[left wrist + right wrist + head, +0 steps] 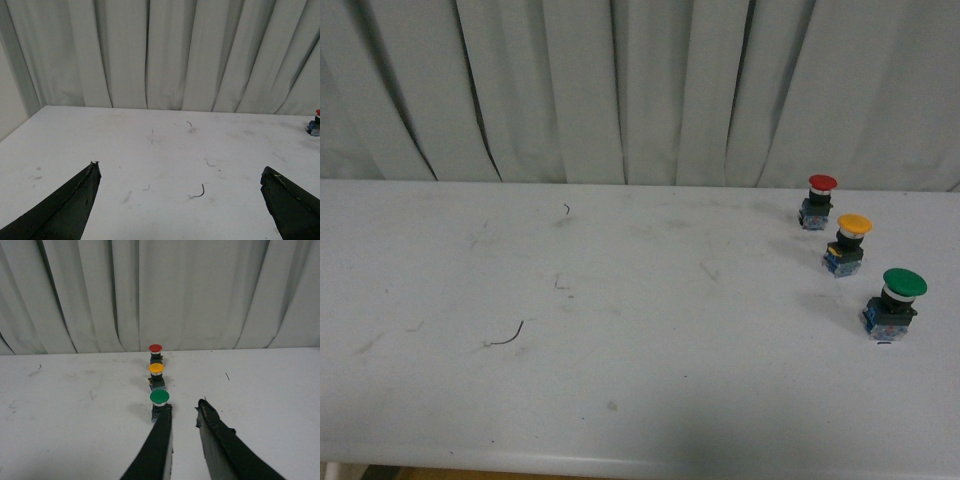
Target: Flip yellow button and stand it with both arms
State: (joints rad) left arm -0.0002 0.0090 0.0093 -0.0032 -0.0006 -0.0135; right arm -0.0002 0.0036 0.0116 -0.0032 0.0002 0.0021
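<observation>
Fingers, left gripper: spread wide apart, nothing between them, hanging over bare table.
Fingers, right gripper: a narrow gap between the tips, gripping nothing, one tip just beside the green button.
Curtain: pale folds behind the table's far edge.
Table: white, scuffed; neither arm appears in the front view.
Green button: upright, nearest the robot on its right.
Yellow button: upright, cap on top, between green and red, touching neither.
Red button: upright, farthest back.
Wire scrap: thin, dark, curved, lying left of centre.
</observation>
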